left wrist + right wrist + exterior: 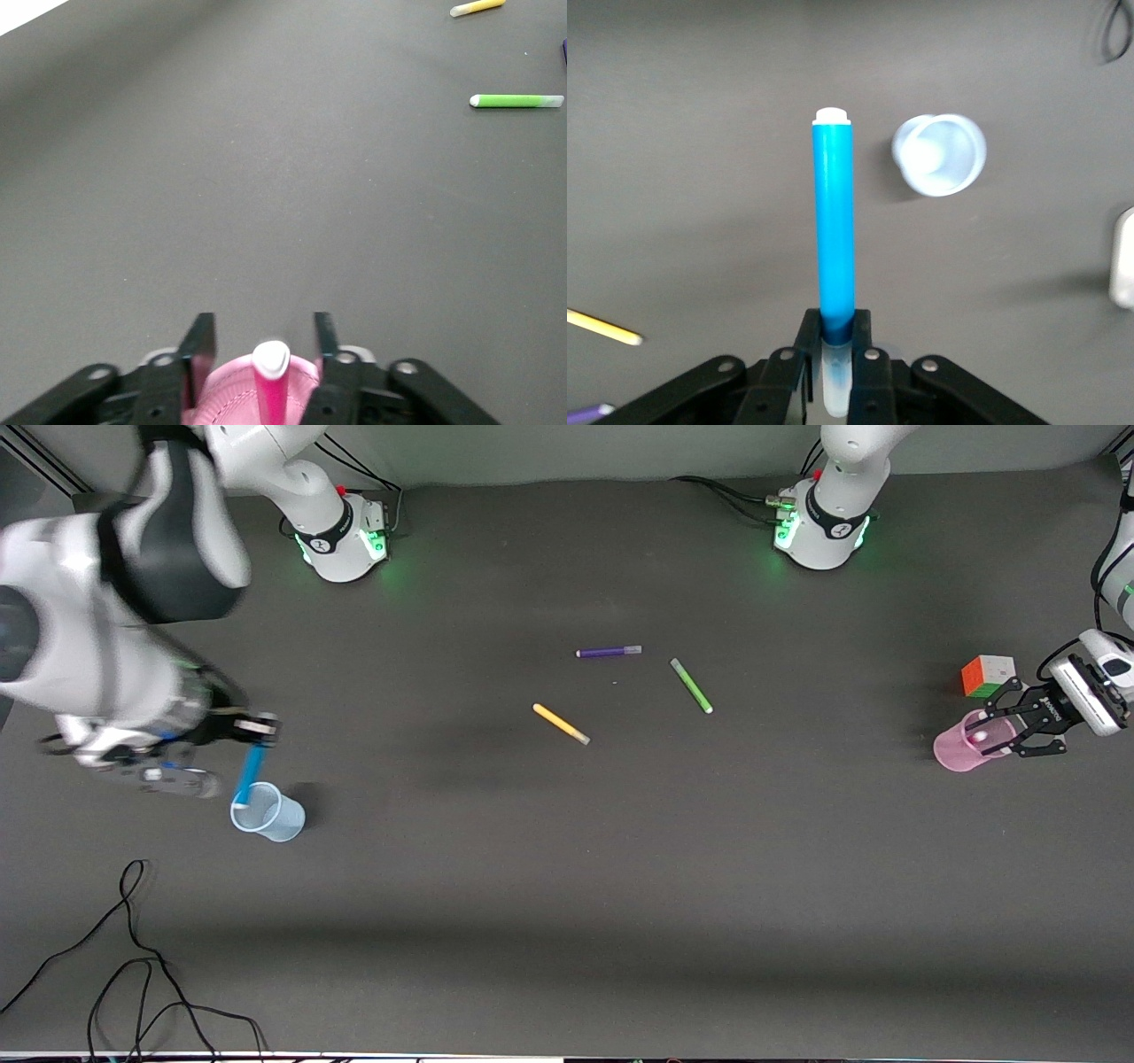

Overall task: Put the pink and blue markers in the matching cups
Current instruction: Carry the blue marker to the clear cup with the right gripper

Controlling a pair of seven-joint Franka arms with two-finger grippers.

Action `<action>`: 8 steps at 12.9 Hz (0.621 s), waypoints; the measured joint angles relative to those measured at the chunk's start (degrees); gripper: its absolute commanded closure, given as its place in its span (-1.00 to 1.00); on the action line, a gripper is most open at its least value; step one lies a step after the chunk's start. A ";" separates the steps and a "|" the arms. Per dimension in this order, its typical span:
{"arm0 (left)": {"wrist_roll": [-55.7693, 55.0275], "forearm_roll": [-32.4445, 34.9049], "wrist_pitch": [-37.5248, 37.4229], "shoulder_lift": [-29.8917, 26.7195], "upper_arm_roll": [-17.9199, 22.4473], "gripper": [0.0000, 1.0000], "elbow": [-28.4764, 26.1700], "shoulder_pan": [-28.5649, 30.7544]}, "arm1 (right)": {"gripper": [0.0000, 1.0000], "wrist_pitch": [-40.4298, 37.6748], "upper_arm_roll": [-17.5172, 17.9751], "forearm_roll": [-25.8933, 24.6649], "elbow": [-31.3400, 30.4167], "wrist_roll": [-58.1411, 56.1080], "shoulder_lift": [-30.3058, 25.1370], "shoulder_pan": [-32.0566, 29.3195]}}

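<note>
Pink pen: the slim hot-pink marker with a pale cap [271,382] stands inside the see-through pink plastic cup [962,747], at the middle right of the front view.
Left claw: the left claw [1017,731] is at the pink cup's rim, its fingers spread apart on each side of the pen and not touching it.
Blue pen: the slim bright blue marker [250,774] hangs tip down over the pale blue plastic cup [268,812], at the middle left of the front view.
Right claw: the right claw [837,350] is pinching the blue pen near its pale cap.
Done: I think the pink half is finished.
Left to do: the blue pen must be lowered and let go.
Other things: a purple pen [609,652], a green pen [691,685], a yellow pen [561,724] and a coloured puzzle cube [987,675] sit on the dark bench [567,886].
</note>
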 measured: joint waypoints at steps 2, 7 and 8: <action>0.01 -0.01 0.00 0.00 -0.02 -0.26 0.02 0.02 | 0.72 -0.21 -5.49 0.00 -0.28 -10.63 -0.10 -0.09; -5.21 2.04 -0.21 -1.18 -0.92 -0.08 4.48 -0.51 | 0.72 -2.20 -12.71 -0.01 -1.24 -26.37 -0.05 -0.14; -10.84 4.76 -0.54 -2.63 -1.21 -0.04 5.63 -1.53 | 0.72 -3.35 -12.79 -0.01 -1.61 -26.76 -0.03 -0.13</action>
